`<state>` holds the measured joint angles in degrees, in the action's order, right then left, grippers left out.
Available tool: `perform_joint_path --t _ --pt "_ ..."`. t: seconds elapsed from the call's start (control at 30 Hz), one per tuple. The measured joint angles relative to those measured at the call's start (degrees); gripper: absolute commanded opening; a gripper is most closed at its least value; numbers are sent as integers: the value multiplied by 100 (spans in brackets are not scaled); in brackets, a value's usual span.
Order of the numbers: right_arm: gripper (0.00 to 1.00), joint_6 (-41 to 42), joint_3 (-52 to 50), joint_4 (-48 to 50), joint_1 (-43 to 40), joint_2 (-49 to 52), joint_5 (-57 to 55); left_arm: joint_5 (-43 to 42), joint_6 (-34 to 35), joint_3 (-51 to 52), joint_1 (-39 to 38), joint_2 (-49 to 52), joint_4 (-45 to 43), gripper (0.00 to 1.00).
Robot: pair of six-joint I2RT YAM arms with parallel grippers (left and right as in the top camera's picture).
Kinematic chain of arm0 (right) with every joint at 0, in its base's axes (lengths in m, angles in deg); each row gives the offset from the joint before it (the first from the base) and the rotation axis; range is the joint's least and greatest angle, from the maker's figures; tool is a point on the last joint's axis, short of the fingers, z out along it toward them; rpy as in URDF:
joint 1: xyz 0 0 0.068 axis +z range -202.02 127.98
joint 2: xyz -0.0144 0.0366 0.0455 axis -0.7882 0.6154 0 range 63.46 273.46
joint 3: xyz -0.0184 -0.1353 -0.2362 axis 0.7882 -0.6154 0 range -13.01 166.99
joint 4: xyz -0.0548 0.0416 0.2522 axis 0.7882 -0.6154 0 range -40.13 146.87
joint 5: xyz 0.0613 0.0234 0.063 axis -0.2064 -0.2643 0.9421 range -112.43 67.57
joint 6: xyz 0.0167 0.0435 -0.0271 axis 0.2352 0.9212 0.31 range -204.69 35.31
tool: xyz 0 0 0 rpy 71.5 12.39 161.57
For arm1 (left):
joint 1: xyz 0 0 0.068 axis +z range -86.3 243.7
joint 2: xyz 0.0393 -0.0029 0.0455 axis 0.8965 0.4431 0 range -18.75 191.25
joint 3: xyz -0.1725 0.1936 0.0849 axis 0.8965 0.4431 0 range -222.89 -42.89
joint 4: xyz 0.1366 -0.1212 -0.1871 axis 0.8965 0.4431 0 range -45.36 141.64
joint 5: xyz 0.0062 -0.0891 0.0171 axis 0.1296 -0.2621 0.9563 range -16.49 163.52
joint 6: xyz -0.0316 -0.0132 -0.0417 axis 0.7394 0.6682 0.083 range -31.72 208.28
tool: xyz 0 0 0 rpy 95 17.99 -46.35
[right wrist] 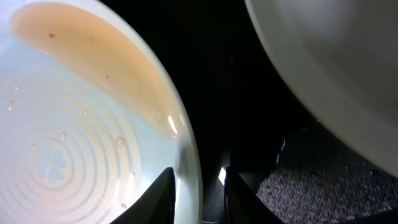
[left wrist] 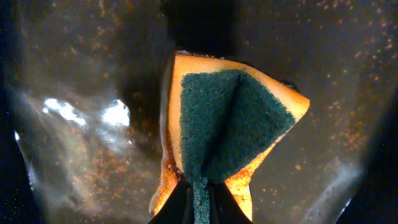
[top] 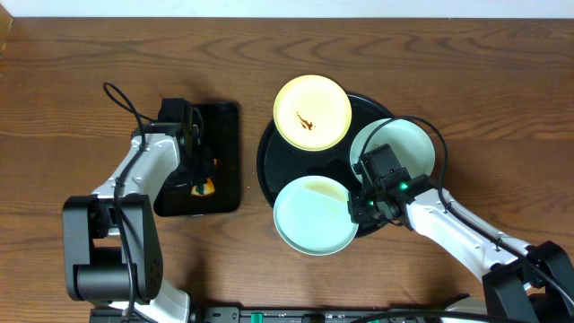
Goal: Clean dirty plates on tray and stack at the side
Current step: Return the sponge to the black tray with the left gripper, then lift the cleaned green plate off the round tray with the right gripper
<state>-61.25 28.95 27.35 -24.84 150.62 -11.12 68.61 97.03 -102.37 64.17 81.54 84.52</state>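
The left gripper (left wrist: 199,202) pinches the sponge (left wrist: 230,124) over the small tray (top: 224,135). The right gripper (right wrist: 198,186) straddles the six-o'clock plate (right wrist: 74,143), jaws apart.

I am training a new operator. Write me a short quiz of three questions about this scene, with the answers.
1. Multiple choice: what does the left gripper hold?
A) a plate
B) a sponge
C) nothing
2. True or false: the yellow plate is free of sauce.
3. Fill in the colour: the fingers of the right gripper stand either side of the rim of the near plate, which is ____.

Key: 1 B. 2 false, a brown smear lies on it. 3 mint green.
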Motion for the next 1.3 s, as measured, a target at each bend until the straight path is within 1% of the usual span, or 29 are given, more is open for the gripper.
perform_joint_path --t 0.03,0.17,0.47,0.6,0.73,0.93,1.3 --pt "18 0 0 -33 0 0 -2 0 0 0 0 0 0 8" --pt "1 9 0 -149 0 0 4 0 0 0 0 0 0 8" --pt "1 -4 0 177 0 -2 42 0 0 0 0 0 4 8" --pt "1 -146 57 216 0 -76 -96 0 0 0 0 2 7 8" --pt "1 -428 378 90 0 -391 -527 0 0 0 0 2 9 8" --pt "1 -1064 828 20 0 -831 -1370 0 2 0 0 2 11 8" --pt "1 -2026 901 17 48 -859 -3032 0 2 0 0 2 11 9"
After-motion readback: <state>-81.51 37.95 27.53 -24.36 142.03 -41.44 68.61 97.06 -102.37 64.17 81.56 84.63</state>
